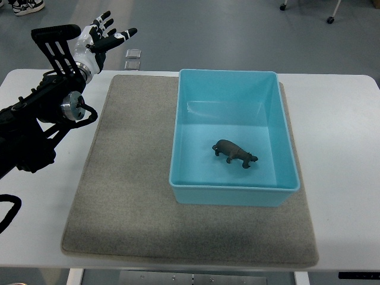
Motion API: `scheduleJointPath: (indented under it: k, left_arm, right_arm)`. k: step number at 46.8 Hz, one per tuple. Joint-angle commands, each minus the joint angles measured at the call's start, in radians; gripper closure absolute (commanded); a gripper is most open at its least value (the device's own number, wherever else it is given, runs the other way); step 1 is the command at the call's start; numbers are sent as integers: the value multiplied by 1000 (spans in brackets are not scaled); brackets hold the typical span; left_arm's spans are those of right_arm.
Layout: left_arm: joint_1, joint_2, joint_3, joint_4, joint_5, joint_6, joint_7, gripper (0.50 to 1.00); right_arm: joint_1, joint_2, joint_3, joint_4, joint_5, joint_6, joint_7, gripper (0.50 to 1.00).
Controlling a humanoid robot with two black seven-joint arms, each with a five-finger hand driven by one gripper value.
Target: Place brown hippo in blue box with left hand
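A small brown hippo (234, 152) stands on the floor of the blue box (184, 130), near its front middle. The box sits on the right half of a grey mat (127, 178). My left hand (108, 37) is raised at the upper left, beyond the table's far edge and well away from the box. Its fingers are spread and hold nothing. The black left arm (41, 119) runs in from the left edge.
The mat lies on a white table (341, 148). Two small square objects (133, 58) lie on the floor past the far edge. A person's shoes (27, 6) show at the top left corner, and chair castors (329, 19) at the top right.
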Motion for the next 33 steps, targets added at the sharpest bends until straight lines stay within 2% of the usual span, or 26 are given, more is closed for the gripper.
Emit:
scheduleJointPath:
  k: [1,10,33]
  left_arm:
    - [22,2,-37,1,-1,0,-17,504]
    - [70,-4,-161,-1,-1,-8,-18,504]
    - [92,-5,-166,-5,-3,-37,-44,501]
  right_arm:
    - [0,0,0,0,-1,0,0,564]
    - [0,0,0,0,1,0,0,564]
    - [0,0,0,0,1,0,0,564]
